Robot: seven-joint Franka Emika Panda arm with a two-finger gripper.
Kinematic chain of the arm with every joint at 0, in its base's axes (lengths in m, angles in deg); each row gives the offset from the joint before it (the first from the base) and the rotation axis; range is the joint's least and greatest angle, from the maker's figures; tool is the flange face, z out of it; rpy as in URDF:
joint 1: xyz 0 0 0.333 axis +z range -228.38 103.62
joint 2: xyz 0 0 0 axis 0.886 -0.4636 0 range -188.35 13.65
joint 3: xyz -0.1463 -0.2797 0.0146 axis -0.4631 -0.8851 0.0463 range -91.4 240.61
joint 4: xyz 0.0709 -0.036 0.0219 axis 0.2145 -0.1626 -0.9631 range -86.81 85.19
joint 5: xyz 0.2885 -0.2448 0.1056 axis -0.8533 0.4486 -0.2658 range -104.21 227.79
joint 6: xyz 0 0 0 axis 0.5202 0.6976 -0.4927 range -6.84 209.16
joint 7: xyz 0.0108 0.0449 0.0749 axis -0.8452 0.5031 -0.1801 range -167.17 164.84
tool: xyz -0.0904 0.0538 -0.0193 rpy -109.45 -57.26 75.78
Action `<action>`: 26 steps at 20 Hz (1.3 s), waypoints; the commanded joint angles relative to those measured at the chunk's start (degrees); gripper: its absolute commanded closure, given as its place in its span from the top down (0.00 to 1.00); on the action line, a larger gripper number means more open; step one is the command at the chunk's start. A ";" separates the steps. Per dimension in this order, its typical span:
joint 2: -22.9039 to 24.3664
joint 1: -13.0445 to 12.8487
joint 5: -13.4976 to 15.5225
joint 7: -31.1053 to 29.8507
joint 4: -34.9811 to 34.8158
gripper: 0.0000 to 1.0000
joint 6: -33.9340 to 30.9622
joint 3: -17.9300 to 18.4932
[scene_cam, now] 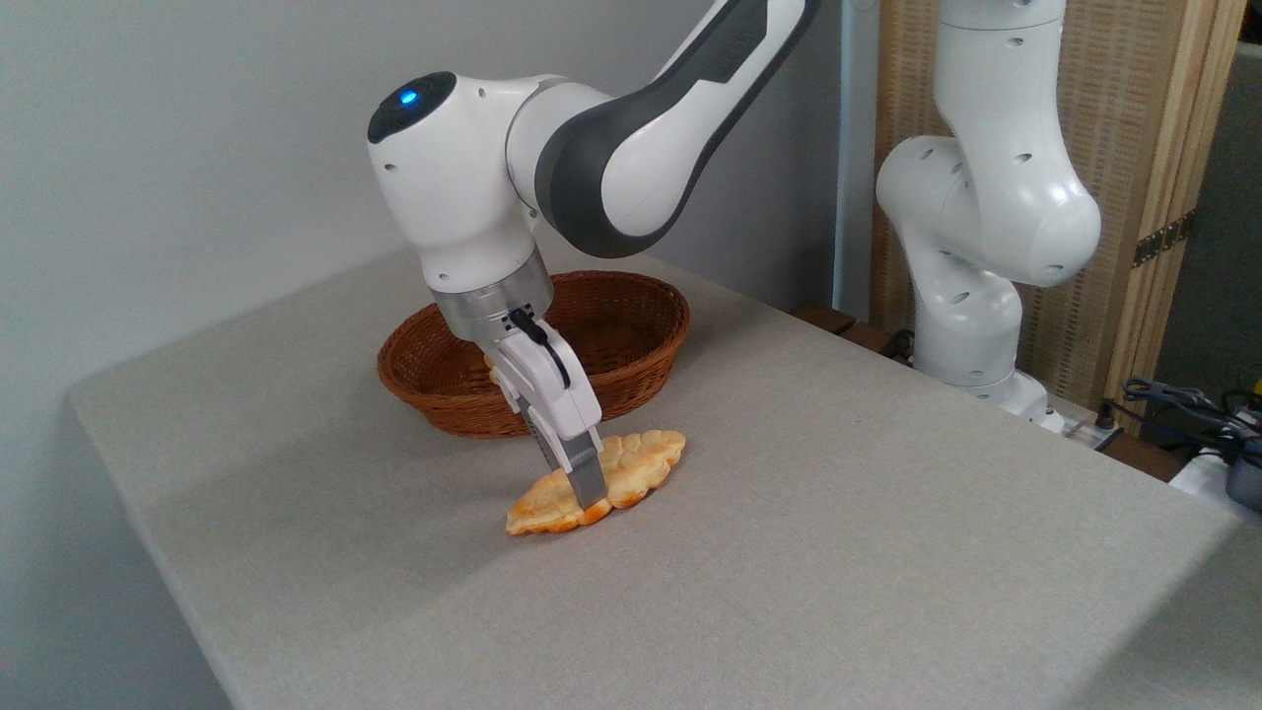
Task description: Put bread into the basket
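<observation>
Grey cloth-covered table (838, 552) fills the foreground, bare near the camera. Bread (641, 463) lies flat on the table, mid-frame, long leaf shape with golden-orange lobed crust, one pointed end toward lower left, the other toward upper right. Bread sits just in front of the basket (631, 325), close to its near rim but not touching, fully outside it. Basket is reddish-brown woven wicker, oval, shallow, standing on the table behind the bread; a small pale-orange bit shows at its inner edge beside the gripper body, too hidden to identify. Gripper (590, 493) is down at the bread's middle, tilted, with the visible grey finger (589, 483) pressed against the near side of the pastry. Second finger hidden behind, jaws partly open and still closing, so it cannot be told whether the bread is actually clamped. Bread appears to rest on the table. White arm (592, 168) reaches in from the top, a little right of centre, base out of view; a second white arm stands at the table's far right edge.
</observation>
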 commanded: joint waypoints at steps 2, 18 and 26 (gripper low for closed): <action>1.18 -0.09 -0.90 0.94 0.83 0.05 0.21 0.18; 8.04 -0.62 6.31 -3.09 5.94 0.21 -8.23 -14.74; 7.51 -0.70 7.98 -3.98 3.91 1.00 -10.69 -21.08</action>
